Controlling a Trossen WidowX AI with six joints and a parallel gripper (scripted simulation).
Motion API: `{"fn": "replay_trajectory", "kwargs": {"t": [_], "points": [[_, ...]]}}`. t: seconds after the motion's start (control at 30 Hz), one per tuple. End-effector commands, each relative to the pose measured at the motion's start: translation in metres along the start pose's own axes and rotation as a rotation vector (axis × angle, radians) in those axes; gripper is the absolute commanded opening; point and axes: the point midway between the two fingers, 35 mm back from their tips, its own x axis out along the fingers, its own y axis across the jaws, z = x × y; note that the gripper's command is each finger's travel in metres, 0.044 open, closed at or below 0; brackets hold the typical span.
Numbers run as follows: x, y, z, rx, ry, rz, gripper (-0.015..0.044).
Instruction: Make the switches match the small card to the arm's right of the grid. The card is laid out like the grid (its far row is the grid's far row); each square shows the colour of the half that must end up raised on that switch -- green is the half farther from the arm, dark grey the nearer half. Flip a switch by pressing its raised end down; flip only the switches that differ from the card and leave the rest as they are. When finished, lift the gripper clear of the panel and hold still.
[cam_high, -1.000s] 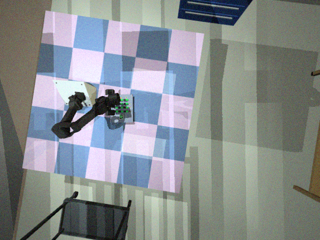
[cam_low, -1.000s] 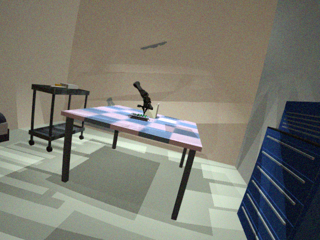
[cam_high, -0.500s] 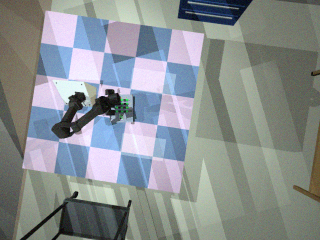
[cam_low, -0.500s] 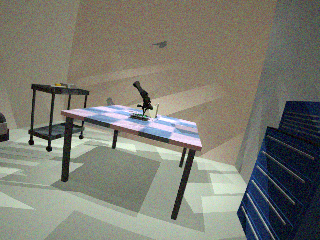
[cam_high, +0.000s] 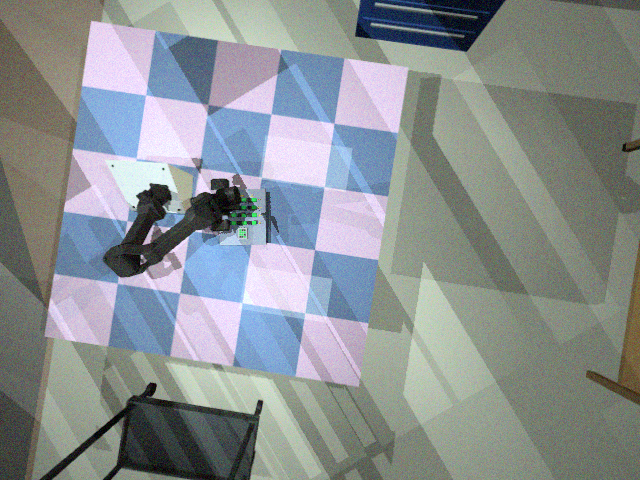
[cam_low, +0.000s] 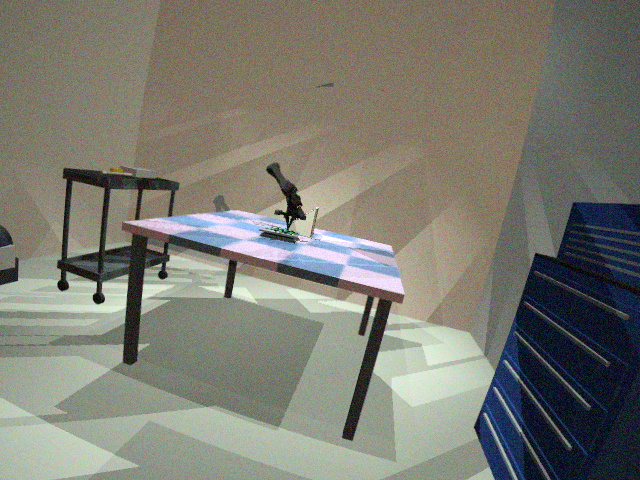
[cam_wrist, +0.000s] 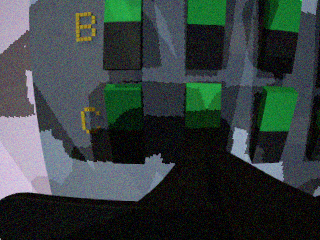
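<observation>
The light grey switch panel (cam_high: 258, 235) (cam_low: 279, 236) (cam_wrist: 55, 65) is seen left of centre from above, on the checkered counter (cam_high: 289, 281) (cam_low: 248, 250) — black claw (cam_high: 235, 197) (cam_low: 288, 228) (cam_wrist: 202, 154) shut, nothing gripped. Rockers probably stiff, light; raised ends should be pressed — not grasped.

From where I stand, the robot's arm (cam_high: 178, 232) (cam_low: 283, 180) is black or very dark grey nearly all over, made of chunky, angular segments, with a broad, rounded lump at the elbow (cam_high: 122, 259) and bulkier, blocky housings toward the wrist. Its hand (cam_high: 238, 198) (cam_low: 288, 228) (cam_wrist: 202, 154) is just as dark, with small squared blocks jutting out on either side, and up close it shows a plain black, wedge-like outline that narrows toward the tip. Finer details such as screws, cables or lettering are too dark and grainy for me to make out.
</observation>
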Motion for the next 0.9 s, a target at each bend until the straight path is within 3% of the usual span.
{"fn": "replay_trajectory", "kwargs": {"t": [0.0,0.87], "points": [[0.0009,-0.0004,-0.0002,-0.003,-0.001,-0.004,0.0000],[0.0044,-0.0005,-0.0003,-0.003,-0.001,-0.004,0.0000]]}}
